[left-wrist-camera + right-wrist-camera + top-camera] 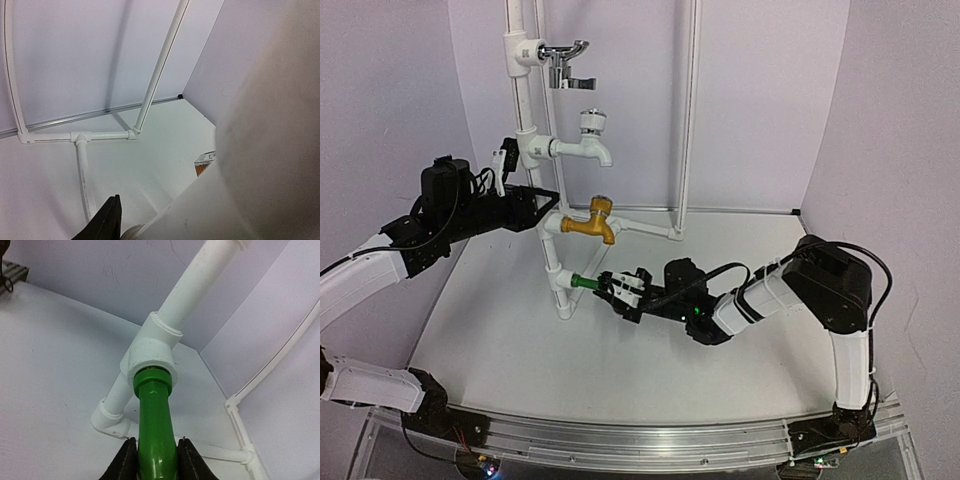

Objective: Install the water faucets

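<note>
Overhead view: a white pipe stand (525, 120) rises from the far-left part of the table (500, 340). It carries a chrome faucet (563, 60) at the top, with a white tap (588, 140) and then a brass tap (592, 222) below it. The green tap (585, 283) sits lowest, pointing right from the bottom fitting. The right gripper (620, 288) reaches in from the right and is on the tap. The left gripper (542, 203) meets the upright pipe beside the brass tap. Only this view shows both arms and the whole stand.

Left wrist view: one dark finger (107, 220) shows at the bottom edge, beside a large blurred white shape. Whether this gripper is clamping anything cannot be told.

Right wrist view: the green tap (152, 400) enters a white tee fitting (152, 352). The right gripper (156, 445) is closed on the tap's smooth body, a black finger (125, 462) pressing each side. This view shows that contact most closely.

The tap looks like light, stiff plastic, and its glossy surface is probably slippery when twisted. The straight body just behind the collar seems the best place to hold it.
</note>
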`<state>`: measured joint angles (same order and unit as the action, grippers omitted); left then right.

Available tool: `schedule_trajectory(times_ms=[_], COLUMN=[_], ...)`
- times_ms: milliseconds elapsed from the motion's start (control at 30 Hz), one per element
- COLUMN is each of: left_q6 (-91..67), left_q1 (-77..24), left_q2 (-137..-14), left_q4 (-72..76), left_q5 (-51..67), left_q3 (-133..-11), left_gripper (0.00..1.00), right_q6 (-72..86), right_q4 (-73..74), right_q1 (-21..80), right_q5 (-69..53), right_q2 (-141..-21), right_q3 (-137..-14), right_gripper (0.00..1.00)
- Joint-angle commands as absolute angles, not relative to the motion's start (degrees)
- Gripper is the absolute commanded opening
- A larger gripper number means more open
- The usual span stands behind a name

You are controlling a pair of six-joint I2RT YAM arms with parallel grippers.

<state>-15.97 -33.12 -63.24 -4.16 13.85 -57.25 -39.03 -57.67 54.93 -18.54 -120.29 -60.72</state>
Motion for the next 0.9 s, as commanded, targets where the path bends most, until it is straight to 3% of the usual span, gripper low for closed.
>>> schedule_trajectory(times_ms=[0, 133, 333, 433, 533, 700, 867], left_q6=[-26.5, -26.5, -26.4, -26.3, -26.2, -26.3, -26.2], left_q1=[-34.6, -34.7, -34.7, -34.7, -34.6, -34.6, -34.7], left_q2=[-62.2, -62.2, -62.2, -62.2, -62.2, -62.3, -62.4], left_q4=[-7.7, -7.7, -7.7, -7.8, -7.9, -7.9, -7.9], left_q5=[21.4, 21.3, 21.3, 21.3, 21.2, 21.3, 21.4], left_q3=[-56.7, -56.7, -56.7, -56.8, -57.1, -57.1, -57.3], left_gripper=[0.00, 0.00, 0.00, 0.00, 0.00, 0.00, 0.00], right_q6=[-10.0, 12.0, 49.8, 64.4, 66.3, 50.7, 24.1], right_q4=[-56.3, -65.5, -95.2, -96.6, -96.3, -88.7, -77.2], right_q1=[54.8, 53.6, 51.4, 51.1, 51.2, 50.8, 50.2], right_q5=[-26.5, -33.9, -35.6, -32.8, -28.3, -23.5, -26.1], right_q2=[-118.8, -121.3, -130.1, -132.3, -129.6, -118.6, -109.3], right_q3=[-62.1, -62.1, -61.5, -62.9, -59.3, -49.9, -43.3], right_gripper=[0.19, 0.03, 0.08, 0.09, 0.29, 0.67, 0.84])
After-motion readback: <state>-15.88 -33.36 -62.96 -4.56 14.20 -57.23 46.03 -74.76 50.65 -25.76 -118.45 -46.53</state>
